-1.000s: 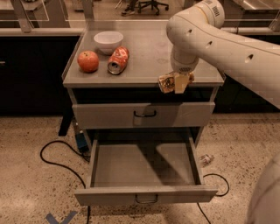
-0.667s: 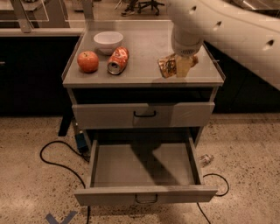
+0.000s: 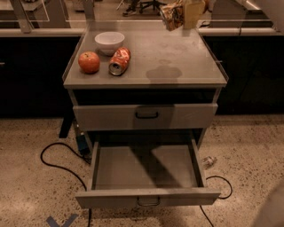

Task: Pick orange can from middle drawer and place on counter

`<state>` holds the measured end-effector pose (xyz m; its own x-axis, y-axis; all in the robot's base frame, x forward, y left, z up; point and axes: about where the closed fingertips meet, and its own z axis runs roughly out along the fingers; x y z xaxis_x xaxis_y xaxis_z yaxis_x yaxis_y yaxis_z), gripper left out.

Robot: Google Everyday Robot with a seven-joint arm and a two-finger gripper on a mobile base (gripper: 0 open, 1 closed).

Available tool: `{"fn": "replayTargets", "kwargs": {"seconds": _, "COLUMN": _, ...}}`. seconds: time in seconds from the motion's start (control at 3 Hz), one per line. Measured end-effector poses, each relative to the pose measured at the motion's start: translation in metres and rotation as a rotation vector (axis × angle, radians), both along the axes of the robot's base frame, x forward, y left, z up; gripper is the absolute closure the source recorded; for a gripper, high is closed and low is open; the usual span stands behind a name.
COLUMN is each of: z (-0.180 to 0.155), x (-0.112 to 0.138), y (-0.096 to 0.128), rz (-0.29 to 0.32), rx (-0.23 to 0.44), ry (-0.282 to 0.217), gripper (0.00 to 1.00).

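Camera view catches the gripper [image 3: 181, 17] at the very top edge, raised well above the back part of the counter [image 3: 186, 57]. Only its lower end shows, a pale finger [image 3: 193, 13] pressed against the orange can [image 3: 172, 15]. Since the can hangs in the air touching nothing else, the jaws appear closed on it, with the can held at a tilt, not upright.

The can looks small, shiny and bronze-orange, darker and duller than the red-orange and white can [image 3: 120, 61] lying on its side at the counter's left. Its surface catches mottled highlights, and it may be somewhat crumpled, though that cannot be told for sure.

A soft dark shadow [image 3: 164, 73] lies on the bare middle of the counter, in front of and below the held can. Left of it sit a white bowl [image 3: 109, 41] and a round orange-red fruit [image 3: 89, 61], the fruit just beside the lying can.

Below, the upper drawer front [image 3: 146, 116] is closed. The middle drawer [image 3: 146, 168] is pulled fully out and its flat grey floor is bare.

Judged from this, the pick is done: the can is out of the drawer and up over the counter. What remains is to lower it onto the open surface and let go.
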<state>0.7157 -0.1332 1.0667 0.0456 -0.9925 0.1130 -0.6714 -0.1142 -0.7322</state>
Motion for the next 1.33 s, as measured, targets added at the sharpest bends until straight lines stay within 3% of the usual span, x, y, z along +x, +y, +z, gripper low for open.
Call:
{"fn": "replayTargets", "kwargs": {"seconds": 0.33, "z": 0.036, "x": 0.009, "y": -0.004, "rz": 0.003, "rx": 0.029, "ry": -0.064, "gripper": 1.0}}
{"fn": "replayTargets", "kwargs": {"seconds": 0.67, "z": 0.023, "x": 0.019, "y": -0.012, "rz": -0.01, "rx": 0.013, "ry": -0.055, "gripper": 1.0}}
{"fn": "replayTargets", "kwargs": {"seconds": 1.0, "z": -0.008, "x": 0.06, "y": -0.023, "rz": 0.008, "rx": -0.015, "ry": -0.033, "gripper": 1.0}}
{"fn": "replayTargets", "kwargs": {"seconds": 1.33, "z": -0.058, "x": 0.101, "y": -0.027, "rz": 0.06, "rx": -0.039, "ry": 0.048, "gripper": 1.0}}
